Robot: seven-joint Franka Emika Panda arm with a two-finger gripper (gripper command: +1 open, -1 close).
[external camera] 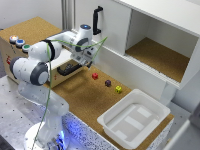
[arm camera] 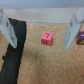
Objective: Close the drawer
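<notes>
The jaws are held spread above the cork tabletop [external camera: 85, 97] — a red die [arm camera: 46, 38] is framed between them, the drawer [external camera: 67, 69] just beside.

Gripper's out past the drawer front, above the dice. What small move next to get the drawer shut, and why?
Probably ease back toward the drawer. The open gripper is high above the red die, while the drawer's black handle sits at the frame's edge, so nothing presses its front yet.

You get even, bright, soft-shadowed light in the exterior view, though it is low-resolution and hazy throughout, while your wrist view is dimmer, heavily blurred, with the drawer's black handle at one edge.
</notes>
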